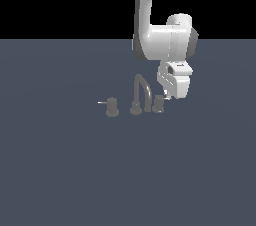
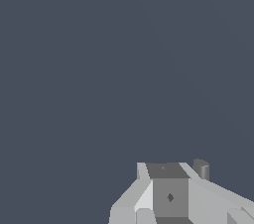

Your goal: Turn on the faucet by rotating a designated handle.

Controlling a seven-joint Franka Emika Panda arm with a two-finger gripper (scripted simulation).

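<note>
- Jaws: I cannot tell whether mine are apart or together; my gripper (image 1: 169, 96) hangs low, its tips hidden behind the handle.
- Just beside my jaws stands the handle (image 1: 158, 104), seemingly touching them.
- Next beyond it rises the faucet (image 1: 141, 94), arched spout over its round base.
- Farthest off, well apart, sits the matching knob (image 1: 112, 106) on the grey tabletop (image 1: 128, 170).

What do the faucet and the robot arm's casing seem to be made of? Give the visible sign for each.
The faucet: probably dull metal, by its uniform grey-brown matte tone without gloss; the simulator's render leaves it open. The robot arm's casing: smooth white shell, plastic or painted metal, shown by soft shading and a faint sheen on its curves.
</note>
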